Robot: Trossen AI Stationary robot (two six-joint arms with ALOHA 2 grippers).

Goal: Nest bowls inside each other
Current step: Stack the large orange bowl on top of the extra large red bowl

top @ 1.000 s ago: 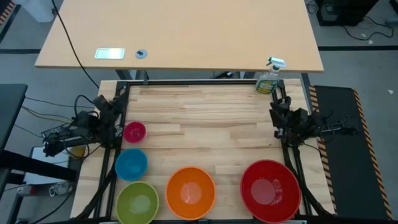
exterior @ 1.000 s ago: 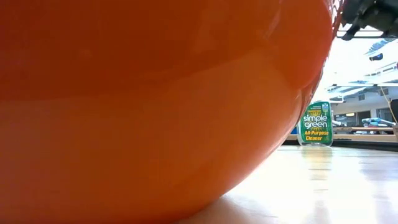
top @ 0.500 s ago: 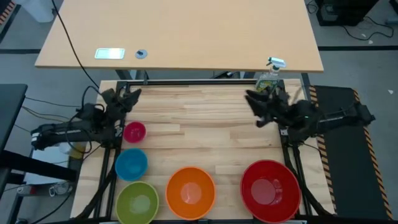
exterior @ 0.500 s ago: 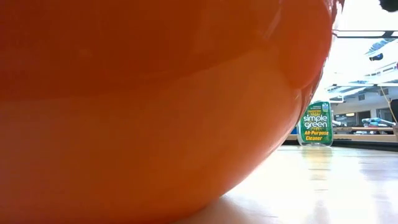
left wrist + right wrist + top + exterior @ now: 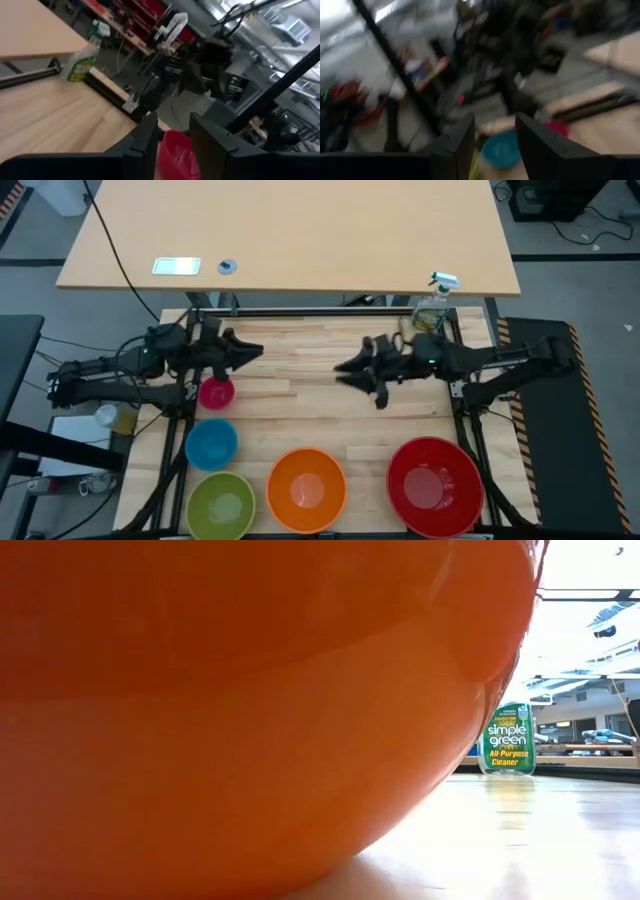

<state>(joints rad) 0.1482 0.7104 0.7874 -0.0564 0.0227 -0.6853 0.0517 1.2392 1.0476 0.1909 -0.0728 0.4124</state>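
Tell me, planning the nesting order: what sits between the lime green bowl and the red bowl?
The orange bowl, in the high view.

The right gripper [image 5: 494, 137] fills the foreground of the right wrist view, its two dark fingers [image 5: 457, 145] parted with a clear gap and nothing between them. Through that gap sits the blue bowl [image 5: 501, 148], with a sliver of lime green bowl [image 5: 474, 165] beside it and a patch of magenta pink bowl [image 5: 558, 127] farther along — all on the pale wooden surface [image 5: 607, 132]. Behind them, a dark pole [image 5: 400, 70] slants across a smeared room.
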